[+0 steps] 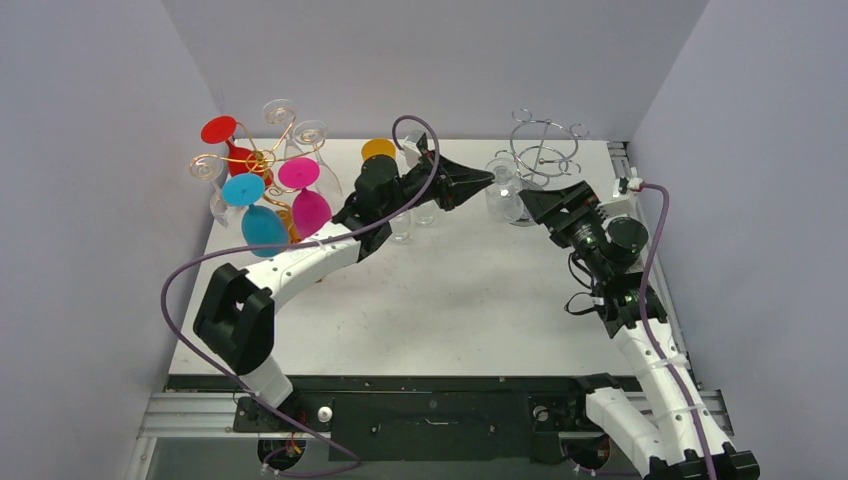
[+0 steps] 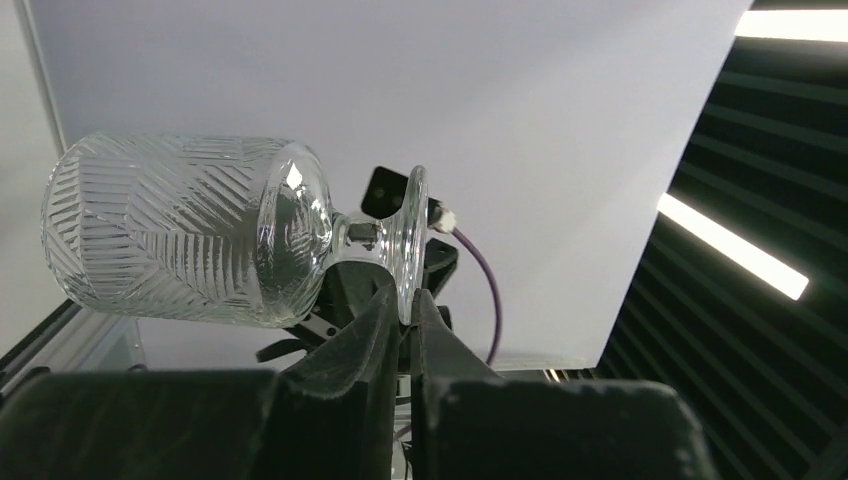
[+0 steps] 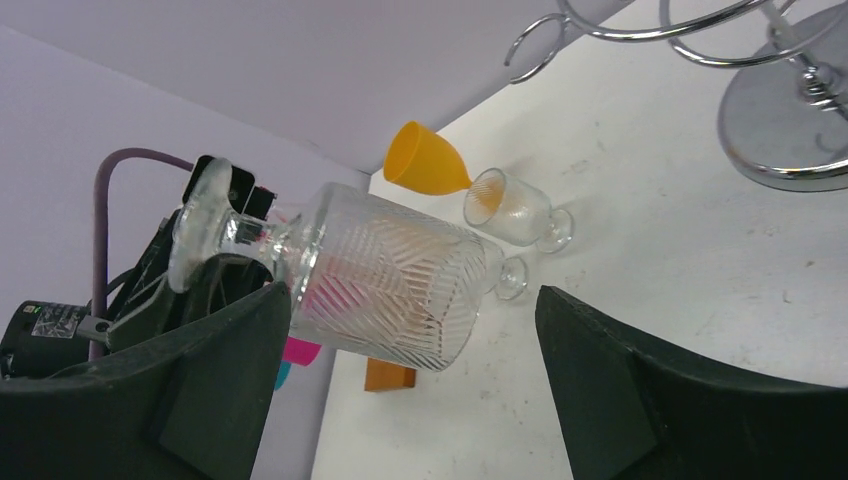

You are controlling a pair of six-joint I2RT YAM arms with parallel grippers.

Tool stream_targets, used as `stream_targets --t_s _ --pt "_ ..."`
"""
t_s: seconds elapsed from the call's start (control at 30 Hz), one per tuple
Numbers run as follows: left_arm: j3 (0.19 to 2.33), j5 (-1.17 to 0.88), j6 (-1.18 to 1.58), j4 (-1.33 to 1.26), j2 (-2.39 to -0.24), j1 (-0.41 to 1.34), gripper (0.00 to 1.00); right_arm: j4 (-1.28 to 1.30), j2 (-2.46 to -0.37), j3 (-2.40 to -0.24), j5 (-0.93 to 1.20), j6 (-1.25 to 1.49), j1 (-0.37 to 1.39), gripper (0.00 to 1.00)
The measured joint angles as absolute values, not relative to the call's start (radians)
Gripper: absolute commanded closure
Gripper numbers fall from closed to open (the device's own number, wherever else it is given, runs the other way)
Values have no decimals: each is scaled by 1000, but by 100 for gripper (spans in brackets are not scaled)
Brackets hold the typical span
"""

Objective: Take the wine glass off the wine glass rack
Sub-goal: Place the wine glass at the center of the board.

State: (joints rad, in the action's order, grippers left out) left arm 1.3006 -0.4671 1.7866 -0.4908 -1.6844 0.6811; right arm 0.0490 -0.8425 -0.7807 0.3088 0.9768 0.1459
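A clear ribbed wine glass [image 1: 505, 196] is held upside down above the table, just left of the empty silver wire rack [image 1: 546, 140]. My left gripper [image 1: 487, 180] is shut on the rim of its foot; in the left wrist view the gripper [image 2: 405, 298] pinches the foot and the bowl [image 2: 170, 232] points left. My right gripper [image 1: 532, 203] is open. In the right wrist view it [image 3: 412, 345] is spread wide, and the glass [image 3: 390, 280] lies close in front of its left finger [image 3: 225, 375], untouched. The silver rack's base [image 3: 790, 135] stands at the upper right.
A copper rack [image 1: 262, 160] at the back left holds several coloured glasses: red, blue, magenta, clear. An orange glass [image 3: 425, 160] and two small clear glasses [image 3: 515, 210] stand on the table left of the held glass. The enclosure walls stand close on three sides.
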Motion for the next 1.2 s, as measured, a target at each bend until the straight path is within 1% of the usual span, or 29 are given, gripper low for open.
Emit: stream_targets --t_s 0.23,0.4,0.67,0.8,0.97,1.03,1.1,1.13,1.17,1.2 --pt "1260 -419 1833 -536 -1588 688 100 -115 -755 -675 316 1059 173 10" --pt "1257 -395 1856 -546 -1575 706 100 -249 -718 -603 325 1121 175 10" --pt "1257 -384 1882 -558 -1575 733 100 -459 -730 -527 358 1234 199 10" --pt "1257 -373 1896 -577 -1574 736 100 -566 -760 -521 375 1282 213 12" --pt "1256 -366 1920 -622 -1570 741 100 -727 -818 -512 393 1353 241 18" --pt "1250 -366 1932 -644 -1568 745 100 -778 -831 -508 399 1376 251 23" --pt "1235 -362 1950 -679 -1565 750 100 -825 -840 -506 402 1399 257 30" --pt "1229 -360 1956 -694 -1563 752 100 -843 -844 -506 402 1405 257 36" --pt "1223 -358 1961 -710 -1559 755 100 -861 -847 -506 403 1415 257 40" --pt "1217 -353 1971 -723 -1555 758 100 -878 -849 -506 402 1423 257 48"
